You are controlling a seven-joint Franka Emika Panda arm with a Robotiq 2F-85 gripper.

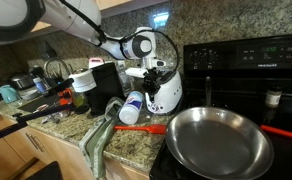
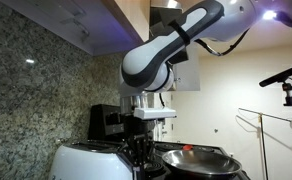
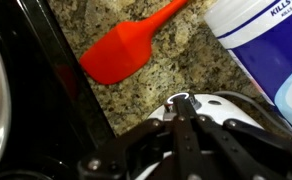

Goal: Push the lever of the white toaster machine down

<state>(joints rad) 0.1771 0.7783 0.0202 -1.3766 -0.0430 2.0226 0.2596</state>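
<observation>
The white toaster (image 1: pixel 166 95) stands on the granite counter beside the black stove and also shows in an exterior view (image 2: pixel 84 160). My gripper (image 1: pixel 156 72) hangs directly over its end and points down. In the wrist view the two black fingers (image 3: pixel 181 104) are pressed together, and their tips rest at the toaster's dark lever knob (image 3: pixel 176 99) on the white body (image 3: pixel 214 106). In an exterior view the gripper (image 2: pixel 141 152) is at the toaster's near end. The lever's slot is hidden by the fingers.
A red spatula (image 3: pixel 121 52) lies on the counter (image 3: pixel 176 60) by the stove edge (image 3: pixel 46 90). A white container with a blue label (image 3: pixel 266 45) lies beside the toaster. A large steel frying pan (image 1: pixel 218 140) sits on the stove. A green cloth (image 1: pixel 98 140) lies on the counter.
</observation>
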